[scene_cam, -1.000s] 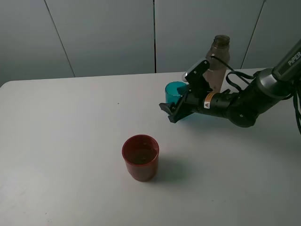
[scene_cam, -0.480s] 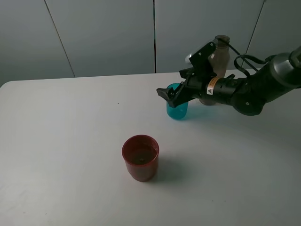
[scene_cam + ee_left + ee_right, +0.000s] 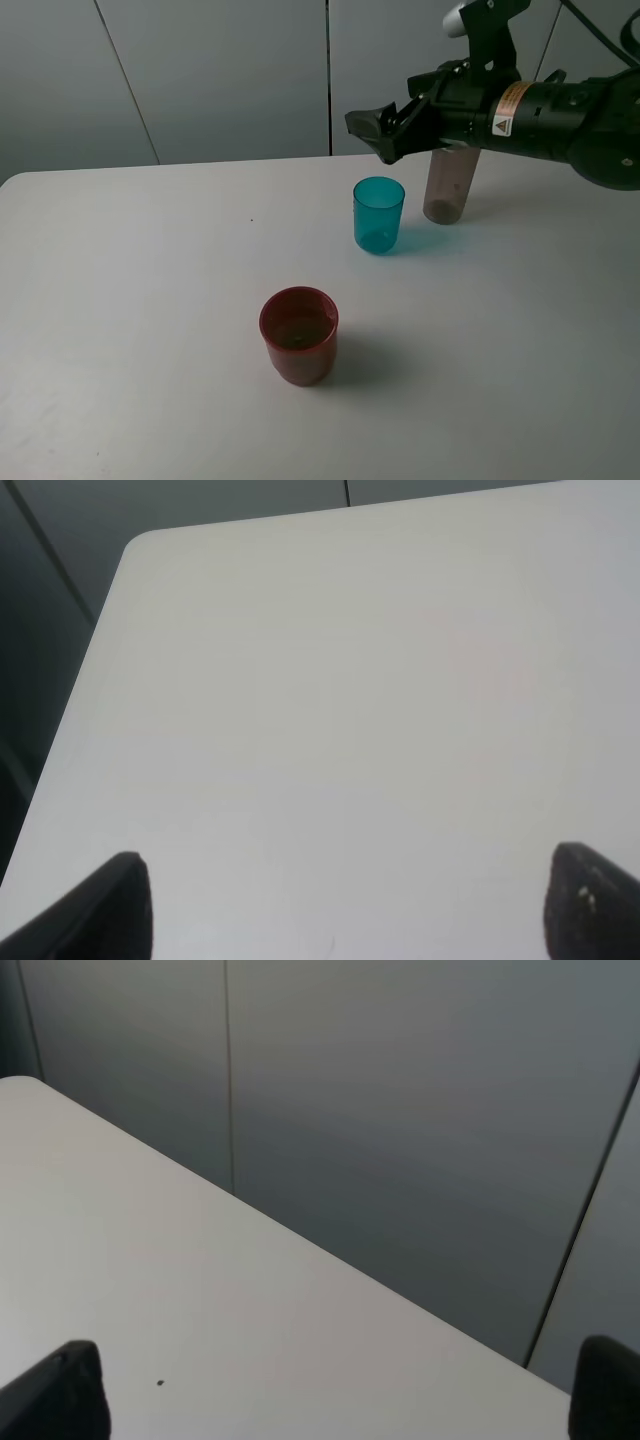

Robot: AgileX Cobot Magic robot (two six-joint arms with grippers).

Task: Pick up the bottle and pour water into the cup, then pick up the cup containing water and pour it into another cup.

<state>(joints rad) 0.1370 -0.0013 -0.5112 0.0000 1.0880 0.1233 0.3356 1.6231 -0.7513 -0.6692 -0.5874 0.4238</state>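
The teal cup stands upright on the white table, right of centre. The dark red cup stands nearer the front. The grey-brown bottle stands just right of the teal cup, its top hidden behind my right arm. My right gripper hovers open and empty, well above the teal cup and slightly behind it. In the right wrist view the right gripper shows spread fingertips over table and wall. My left gripper is open and empty over bare table and is outside the exterior view.
Grey wall panels rise behind the table's far edge. The table's rounded corner shows in the left wrist view, with a dark drop beyond it.
My right gripper has risen from around the teal cup to well above it and is clear of it. The teal cup stands free on the table. The red cup and the bottle have not moved.
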